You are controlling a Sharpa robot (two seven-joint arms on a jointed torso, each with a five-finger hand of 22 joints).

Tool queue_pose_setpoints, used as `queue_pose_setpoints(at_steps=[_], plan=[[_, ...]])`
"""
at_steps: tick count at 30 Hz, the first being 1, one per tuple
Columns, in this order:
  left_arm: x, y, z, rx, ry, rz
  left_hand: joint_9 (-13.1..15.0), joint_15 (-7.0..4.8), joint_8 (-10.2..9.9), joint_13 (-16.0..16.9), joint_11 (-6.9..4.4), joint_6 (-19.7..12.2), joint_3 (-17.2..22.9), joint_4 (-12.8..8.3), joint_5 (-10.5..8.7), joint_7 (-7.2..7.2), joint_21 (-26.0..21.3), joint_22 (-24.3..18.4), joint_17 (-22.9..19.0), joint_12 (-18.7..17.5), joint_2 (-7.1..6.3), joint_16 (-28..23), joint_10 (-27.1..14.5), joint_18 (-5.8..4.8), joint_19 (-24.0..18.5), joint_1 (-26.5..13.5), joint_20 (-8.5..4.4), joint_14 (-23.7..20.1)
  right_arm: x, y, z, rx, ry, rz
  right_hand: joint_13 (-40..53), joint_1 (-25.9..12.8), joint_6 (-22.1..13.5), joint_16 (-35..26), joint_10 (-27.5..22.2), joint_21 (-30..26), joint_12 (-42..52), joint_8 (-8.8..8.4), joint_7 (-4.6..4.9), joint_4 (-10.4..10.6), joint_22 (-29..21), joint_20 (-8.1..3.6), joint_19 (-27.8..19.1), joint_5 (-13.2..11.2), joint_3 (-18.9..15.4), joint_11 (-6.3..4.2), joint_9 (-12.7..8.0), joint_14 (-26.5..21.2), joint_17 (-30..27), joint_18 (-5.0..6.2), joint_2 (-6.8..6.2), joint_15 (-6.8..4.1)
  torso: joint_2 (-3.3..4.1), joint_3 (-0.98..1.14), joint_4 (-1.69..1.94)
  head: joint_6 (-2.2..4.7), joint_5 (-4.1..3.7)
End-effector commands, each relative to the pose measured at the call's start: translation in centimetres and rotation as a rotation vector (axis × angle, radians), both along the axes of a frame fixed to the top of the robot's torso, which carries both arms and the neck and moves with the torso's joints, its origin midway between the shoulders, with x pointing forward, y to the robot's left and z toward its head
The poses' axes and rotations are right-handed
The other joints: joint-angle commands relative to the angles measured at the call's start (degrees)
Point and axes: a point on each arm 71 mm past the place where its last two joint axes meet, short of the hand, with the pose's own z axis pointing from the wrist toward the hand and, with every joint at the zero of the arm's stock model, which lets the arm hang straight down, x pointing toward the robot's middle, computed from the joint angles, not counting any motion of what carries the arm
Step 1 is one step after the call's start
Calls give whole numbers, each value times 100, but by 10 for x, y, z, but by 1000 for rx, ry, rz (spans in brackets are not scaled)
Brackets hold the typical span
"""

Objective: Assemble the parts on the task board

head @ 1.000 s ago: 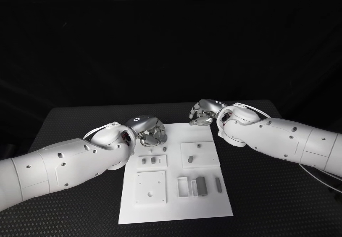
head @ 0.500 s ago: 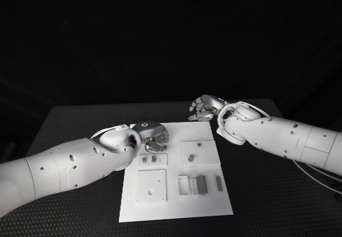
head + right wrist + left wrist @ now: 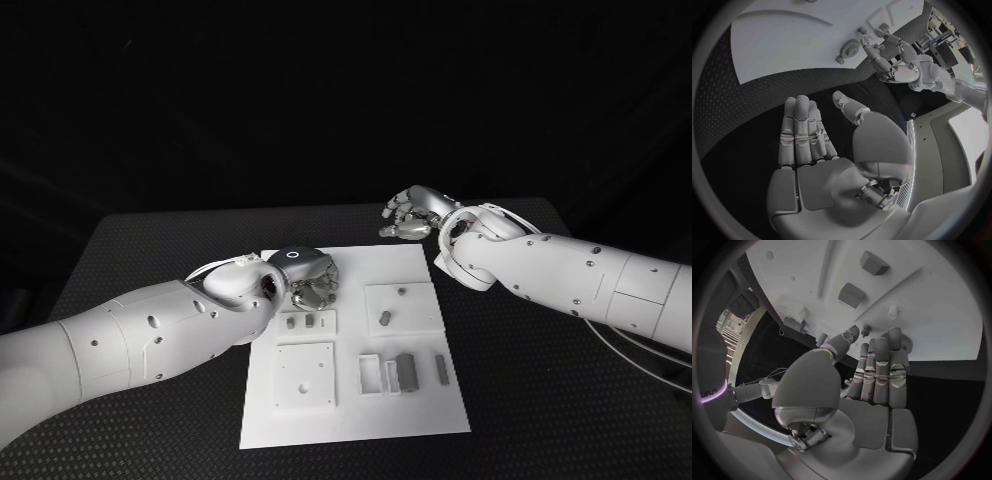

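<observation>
White plastic makes up the task board [image 3: 353, 345], which lies in the lower middle of the head view on the black table [image 3: 144, 250]. Small grey parts [image 3: 387, 320] sit in its raised square blocks near the centre of the frame, and more stand in the slots at lower right [image 3: 408, 374]. In the right wrist view two small gear-shaped pieces [image 3: 844, 51] lie at the board's edge.

The left hand [image 3: 303, 278] hovers over the board's upper left corner, left of centre in the head view. The left wrist view shows its fingers [image 3: 879, 375] bent towards the thumb and lying side by side with a gap left, nothing between them, the tips just above the board's edge near a small peg [image 3: 866, 330].

The right hand [image 3: 415, 216] sits above and right of centre, off the board's far corner over the table; its fingers [image 3: 803, 132] are likewise bent together and empty.

By the look of it, the step in hand is the left hand's reach for a part at that corner, with no grasp yet made. The next move would call for lowering the fingertips and closing thumb against finger on one small piece without nudging its neighbours
</observation>
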Motion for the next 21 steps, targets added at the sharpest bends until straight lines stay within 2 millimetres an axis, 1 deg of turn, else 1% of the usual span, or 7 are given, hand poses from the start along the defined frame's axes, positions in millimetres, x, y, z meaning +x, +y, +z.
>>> queue_pose_setpoints(at_steps=[1, 2, 3, 10, 13, 17, 21], plan=[[0, 0, -1, 2, -11, -13, -11, 9, 38, -9, 1, 35, -2, 37, -19, -1, 19, 28, 10, -32, 70, 29, 48, 288, 25, -4, 5, 14, 1, -2, 0, 66, 13, -22, -232, 6, -35, -325, -148, -196, -212, 27, 24, -36, -68, 68, -249, 13, 22, 48, 20, -217, -92, -134, 0, 86, 0, -1, 10, -11, -17], [0, 1, -2, 5, -9, -11, -13, 9, 37, -11, 1, 34, -1, 38, -18, -3, 21, 34, 12, -36, 70, 32, 47, 289, 23, -6, 6, 12, 1, -2, 0, 72, 16, -23, -360, -4, -38, -526, -177, -322, -331, 33, 32, -48, -107, 111, -440, 16, 38, 75, 28, -394, -164, -182, 9, 175, 2, -1, 12, -14, -23], [1, 1, -2, 8, -7, -10, -14, 9, 38, -11, 1, 34, 1, 38, -18, -5, 21, 38, 13, -38, 74, 34, 49, 290, 23, -5, 5, 10, 1, -1, 0, 79, 21, -22, -549, -11, -46, -815, -179, -497, -496, 39, 44, -67, -153, 170, -719, 16, 52, 110, 38, -615, -280, -256, 23, 330, -1, -1, 14, -17, -26], [1, 0, -3, 14, -2, -7, -22, 8, 45, -16, -1, 44, 8, 40, -19, -13, 35, 79, 28, -54, 90, 61, 59, 299, 26, -8, 5, 11, 2, 0, -1, 107, 37, -20, -1338, 6, -85, -1880, -170, -1050, -1159, 54, 60, -154, -232, 353, -1641, 10, 21, 262, 66, -1272, -688, -524, 87, 844, -2, 2, 9, -23, -24], [2, -1, -3, 12, -2, -5, -26, 5, 50, -17, -3, 51, 11, 45, -18, -17, 44, 102, 36, -61, 106, 77, 68, 303, 31, -14, 4, 14, 2, 1, -1, 114, 42, -16, -1579, 23, -98, -2095, -140, -1129, -1337, 54, 64, -161, -189, 374, -1795, 12, -6, 299, 66, -1347, -767, -574, 108, 917, 1, 1, 2, -29, -24], [2, -1, -3, 9, -4, -4, -36, 2, 53, -20, -7, 55, 12, 54, -18, -15, 63, 145, 52, -75, 127, 112, 82, 313, 48, -27, 0, 26, 2, 1, -1, 121, 39, -13, -1832, 39, -115, -2314, -107, -1233, -1512, 50, 65, -182, -178, 393, -1901, 13, -12, 340, 61, -1389, -872, -604, 198, 956, -2, 1, -1, -29, -24], [2, -3, -3, 6, -6, -1, -41, 1, 56, -23, -6, 59, 14, 68, -19, -13, 71, 168, 59, -83, 149, 127, 89, 316, 53, -43, 1, 28, 2, 1, -1, 125, 40, -13, -2052, 38, -132, -2469, -69, -1330, -1650, 42, 69, -210, -172, 414, -1969, 10, -33, 365, 47, -1392, -952, -626, 215, 984, -6, 3, 3, -31, -25]])
